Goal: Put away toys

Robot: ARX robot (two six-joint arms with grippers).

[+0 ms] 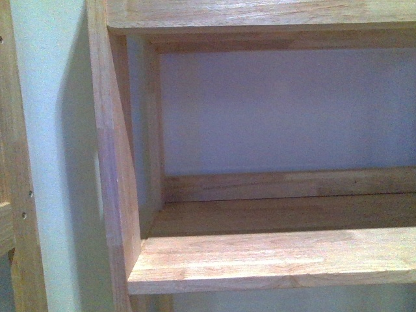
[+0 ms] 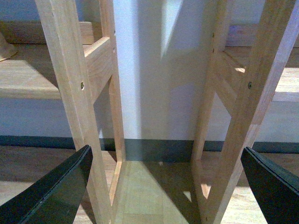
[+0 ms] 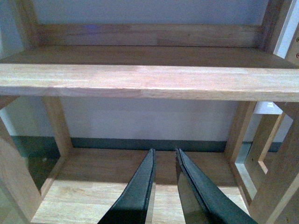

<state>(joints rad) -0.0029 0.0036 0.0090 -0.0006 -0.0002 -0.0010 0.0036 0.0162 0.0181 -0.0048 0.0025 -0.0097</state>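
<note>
Right gripper: dark fingers nearly together, narrow gap, nothing between them. Beyond fingertips: wooden shelf board, bare floor board below.
Left gripper: fingers spread wide, nothing held. Between and beyond them: two wooden uprights, white wall behind.
Plush toy: not seen in any view.
Front view: bare wooden shelf.

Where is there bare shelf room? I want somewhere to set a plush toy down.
Front view: the shelf board is bare from its left side panel to the back rail. Right wrist view: the upper shelf and bottom board show nothing on them. Between the two units, the gap is narrow.
</note>
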